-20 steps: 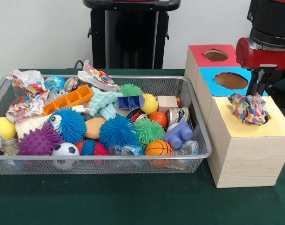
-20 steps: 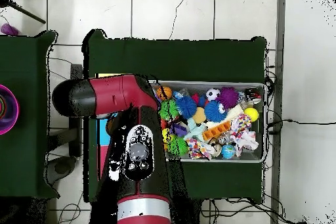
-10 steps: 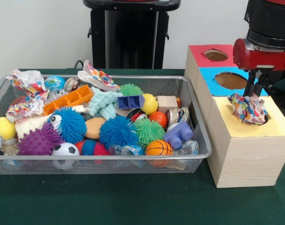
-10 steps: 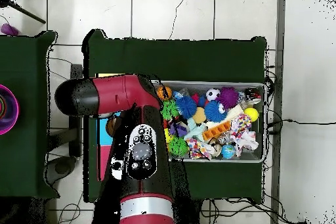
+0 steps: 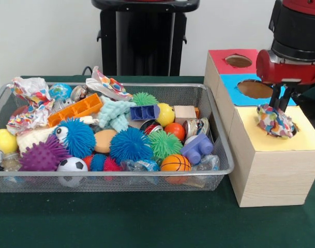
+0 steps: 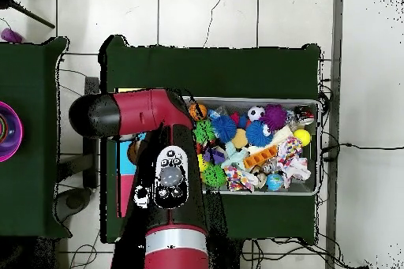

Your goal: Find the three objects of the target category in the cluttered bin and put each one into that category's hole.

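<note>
A crumpled paper wad sits in the hole of the yellow-topped wooden box and fills it, with its upper part still above the top. My gripper stands right over it; the fingers are slightly apart and their tips touch the wad's top. Two more printed wads lie in the wire-mesh bin: one at the left end, one at the back rim. In the overhead view my arm hides the gripper and part of the boxes; the bin and both wads show.
The red-topped box and blue-topped box stand behind the yellow one, both holes open. The bin holds spiky balls, a mint fuzzy toy, a small soccer ball, blocks and an orange tray. The black pedestal is behind.
My gripper has moved a little down, still over the wad. The wad has sunk slightly into the hole.
</note>
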